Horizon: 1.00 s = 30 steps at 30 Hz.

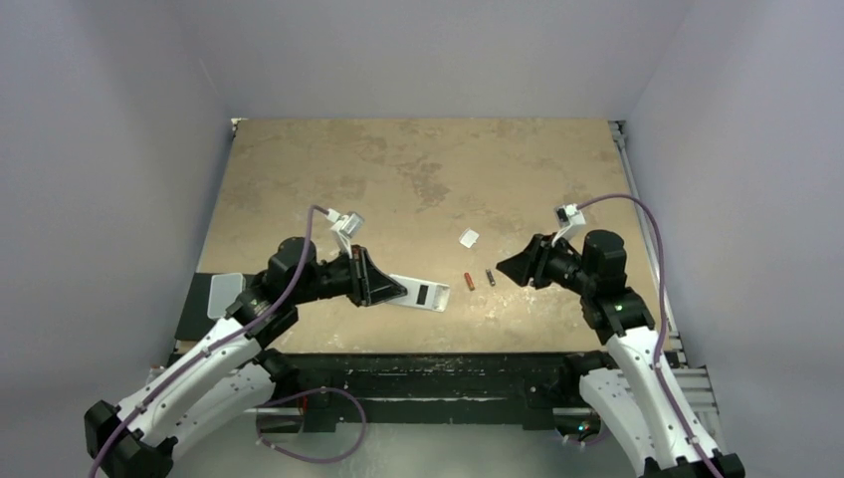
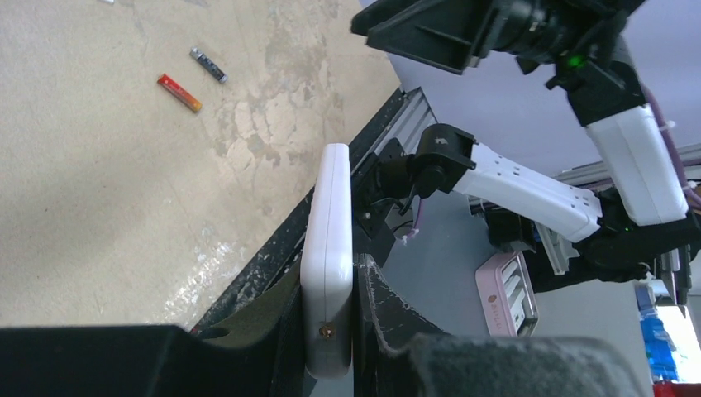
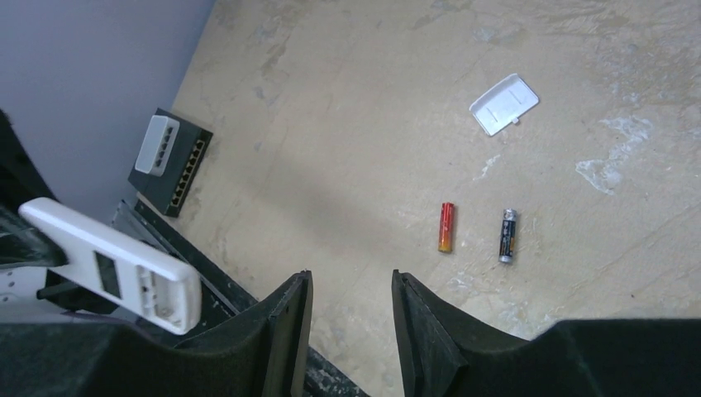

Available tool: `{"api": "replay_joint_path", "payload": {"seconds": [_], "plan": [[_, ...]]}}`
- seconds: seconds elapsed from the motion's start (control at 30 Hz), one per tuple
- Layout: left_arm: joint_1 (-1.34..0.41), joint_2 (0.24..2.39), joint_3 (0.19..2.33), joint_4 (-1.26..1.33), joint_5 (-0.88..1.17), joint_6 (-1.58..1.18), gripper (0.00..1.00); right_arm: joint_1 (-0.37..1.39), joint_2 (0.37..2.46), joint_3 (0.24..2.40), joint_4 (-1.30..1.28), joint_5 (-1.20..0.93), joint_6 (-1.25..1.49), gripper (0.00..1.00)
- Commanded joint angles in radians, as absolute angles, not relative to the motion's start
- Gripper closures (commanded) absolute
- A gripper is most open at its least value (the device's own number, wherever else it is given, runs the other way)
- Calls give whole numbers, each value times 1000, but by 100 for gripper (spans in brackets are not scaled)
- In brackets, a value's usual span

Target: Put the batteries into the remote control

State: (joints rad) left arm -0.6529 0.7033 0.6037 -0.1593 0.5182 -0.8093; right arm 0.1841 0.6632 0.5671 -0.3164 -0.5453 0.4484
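Pinched edgewise in left hand [image 1: 383, 287]: remote control [image 1: 420, 293], held clear of desk [image 1: 398, 169]. Right of remote control, flat on desk: reddish-orange battery [image 1: 468, 281] and dark battery [image 1: 490, 278], side by side, long axes parallel, nearer to right hand [image 1: 508, 267], spread and empty. White cover [image 1: 469, 238] beyond. Mottled tan desk, grey walls [image 1: 100, 119].

On the table [image 1: 398, 169], batteries [image 1: 467, 281] side by side; just behind, small plate [image 1: 469, 238]; to their left, remote control [image 1: 425, 294] in left gripper [image 1: 396, 289].
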Motion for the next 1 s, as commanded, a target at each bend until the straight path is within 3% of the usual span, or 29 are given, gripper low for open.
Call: {"api": "replay_joint_path", "payload": {"seconds": [0.0, 0.27, 0.53, 0.97], "plan": [[-649, 758, 580, -76, 551, -800, 100, 189, 619, 646, -438, -559, 403, 52], [-648, 861, 496, 75, 562, -844, 100, 269, 625, 689, -457, -518, 417, 51], [-648, 1076, 485, 162, 611, -817, 100, 571, 731, 697, -398, -230, 461, 51], [-640, 1314, 439, 295, 531, -837, 100, 614, 836, 634, -319, -34, 465, 49]]}}
